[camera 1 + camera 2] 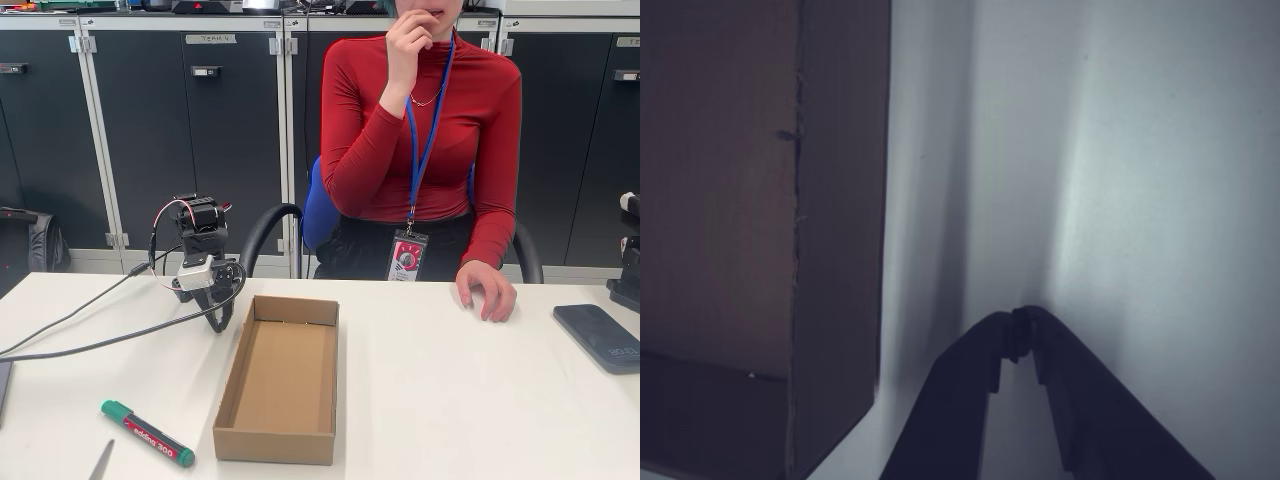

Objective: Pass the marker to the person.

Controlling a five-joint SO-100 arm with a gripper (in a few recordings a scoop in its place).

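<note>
The green marker (147, 433) with its red label band lies flat on the white table near the front left, pointing diagonally. My gripper (222, 318) hangs folded low at the back left of the table, well behind the marker and just left of the cardboard box. In the wrist view its dark fingertips (1021, 330) meet over bare table, shut with nothing between them. The person (420, 140) in a red turtleneck sits behind the table, one hand (487, 289) resting on the table top at the right, the other raised to the chin.
An open cardboard box (281, 378) stands in the middle of the table, right of the marker; its wall (835, 230) shows beside my fingers. A thin grey pointed object (101, 460) lies at the front edge. A black phone (604, 337) sits far right. Cables (90, 330) trail left.
</note>
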